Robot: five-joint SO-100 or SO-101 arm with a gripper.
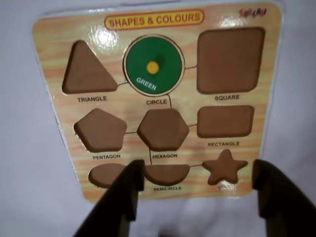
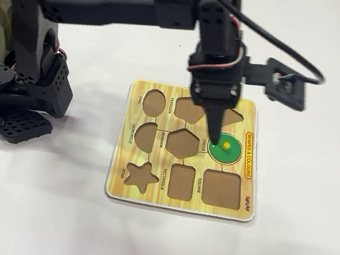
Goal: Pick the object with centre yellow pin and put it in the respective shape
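Wrist view: the green disc (image 1: 153, 64) sits flush in the circle cutout (image 1: 129, 45), right of the triangle cutout (image 1: 86, 71); the gripper (image 1: 197, 190), jaws wide and empty, is apart from it, nearer the semicircle cutout (image 1: 167, 174).

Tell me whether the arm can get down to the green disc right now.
Probably yes. The green disc lies in the board's circle slot with its yellow knob uncovered, the gripper hangs just above it with jaws open, and nothing stands between them.
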